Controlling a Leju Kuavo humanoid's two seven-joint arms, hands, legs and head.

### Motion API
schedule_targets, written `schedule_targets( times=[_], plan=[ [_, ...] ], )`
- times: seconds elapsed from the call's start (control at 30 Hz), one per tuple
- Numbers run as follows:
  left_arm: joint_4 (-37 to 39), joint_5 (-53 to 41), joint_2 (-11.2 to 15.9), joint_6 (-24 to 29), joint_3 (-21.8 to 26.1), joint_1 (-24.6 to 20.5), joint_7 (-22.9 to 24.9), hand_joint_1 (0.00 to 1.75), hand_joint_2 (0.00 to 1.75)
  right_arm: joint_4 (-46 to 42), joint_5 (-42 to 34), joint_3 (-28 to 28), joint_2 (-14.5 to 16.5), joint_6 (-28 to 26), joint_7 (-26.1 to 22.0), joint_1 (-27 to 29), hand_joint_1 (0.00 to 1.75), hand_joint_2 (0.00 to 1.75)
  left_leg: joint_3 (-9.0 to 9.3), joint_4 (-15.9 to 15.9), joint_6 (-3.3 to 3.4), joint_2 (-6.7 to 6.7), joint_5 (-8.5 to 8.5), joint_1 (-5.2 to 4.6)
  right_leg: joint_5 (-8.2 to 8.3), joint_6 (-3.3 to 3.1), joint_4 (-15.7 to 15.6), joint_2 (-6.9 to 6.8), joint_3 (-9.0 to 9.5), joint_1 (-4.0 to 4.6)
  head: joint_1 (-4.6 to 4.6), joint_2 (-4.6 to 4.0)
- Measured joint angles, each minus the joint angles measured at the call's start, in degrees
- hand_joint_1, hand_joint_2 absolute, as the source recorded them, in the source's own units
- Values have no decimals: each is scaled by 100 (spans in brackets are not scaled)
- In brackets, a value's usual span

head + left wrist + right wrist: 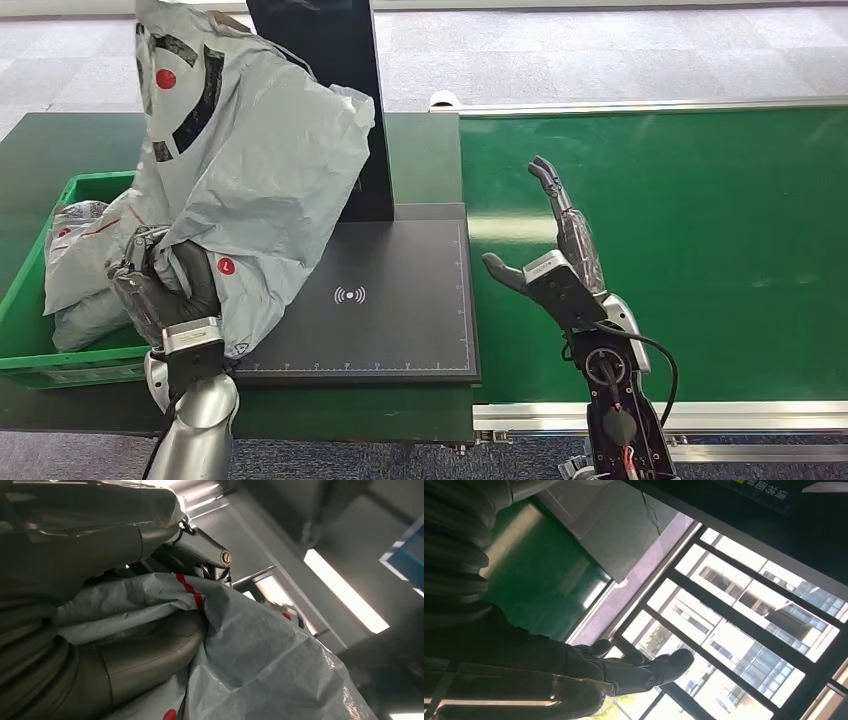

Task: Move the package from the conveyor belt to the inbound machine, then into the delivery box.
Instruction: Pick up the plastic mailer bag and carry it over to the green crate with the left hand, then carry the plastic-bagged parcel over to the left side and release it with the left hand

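Grey plastic film of the package [255, 170] is bunched in the left robot hand [165, 285], whose dark fingers are wrapped tightly around the bag's lower edge; the left wrist view confirms film pressed between thumb and fingers [150, 645]. The package is lifted and hangs upright, its bulk above the left part of the inbound machine's black scanning pad [400, 300] and leaning toward the green delivery box [30, 290] just beside that pad. The box already contains another grey parcel [80, 260], which the held package appears to touch or overlap. The machine's dark upright screen [330, 90] stands behind the bag.

The right robot hand [555, 255] is empty, fingers spread and pointing upward, poised over the green conveyor belt [680, 230] near the pad's right edge.

Progress, as judged: the package is off the belt and at the machine, so the first transfer looks complete. What remains is carrying it the short way leftward over the box rim, lowering it, and letting go. Whether scanning has registered cannot be told.
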Motion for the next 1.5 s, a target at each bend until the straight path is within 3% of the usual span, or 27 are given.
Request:
schedule_targets(
  times=[0.27,0.43,0.6,0.7,0.83,0.97,1.13,1.17,1.27,1.3,1.4,1.5],
  plan=[
    [-205,-2460,-494,59,1064,-331,-9,175,175,18,-4,10,-5,-16,2,118,0,175,2,0,0,2,0,-1,0,0,0,3,0,-1,-1,-1],
    [64,-2859,-636,59,2246,-756,-8,175,175,-36,-4,7,-22,-37,7,300,0,175,7,0,-1,7,0,2,1,-1,0,9,-1,3,-1,0],
    [314,-3126,-684,59,2868,-985,295,175,175,-57,-4,5,-32,-41,7,357,0,175,5,0,-1,7,0,1,0,-1,0,8,0,3,1,0],
    [696,-3370,-556,59,3081,-1135,1169,175,175,-66,-1,5,-34,-41,8,379,0,175,5,0,-1,7,0,0,1,-1,0,8,0,1,1,-1],
    [1364,-3418,-131,59,3108,-1298,2324,175,175,-75,13,4,-40,-37,13,384,0,175,7,0,-2,7,1,1,1,-1,0,9,0,2,-1,0],
    [1790,-3414,193,59,3087,-1389,2617,175,175,-80,22,3,-48,-24,16,385,0,175,7,0,-3,7,2,3,1,-2,1,8,0,5,-1,0],
    [2040,-3431,357,63,3071,-1449,2710,171,175,-80,42,3,-51,-22,17,385,0,175,6,0,-2,7,1,1,1,-1,1,9,0,2,1,-1],
    [2071,-3467,378,46,3056,-1452,2804,159,175,-80,46,3,-52,-21,17,385,0,175,6,0,-2,7,1,0,1,-1,1,8,0,1,1,0],
    [2168,-3679,468,-187,2947,-1452,3340,35,175,-80,62,3,-52,-6,17,385,0,175,5,0,-1,6,1,-1,1,-1,1,8,0,0,1,0],
    [2208,-3746,509,-293,2899,-1451,3539,3,175,-80,70,3,-52,4,17,384,0,175,5,0,-1,6,1,0,1,-1,1,8,0,0,1,0],
    [2333,-3806,621,-366,2784,-1440,3849,0,175,-79,86,3,-51,46,17,382,0,175,5,0,-2,6,1,1,1,-1,1,8,0,2,0,-1],
    [2345,-3735,685,-67,2753,-1404,3676,0,175,-78,90,3,-50,65,17,381,0,175,4,-1,-2,6,1,2,1,-1,1,8,0,3,0,-1]
  ],
)
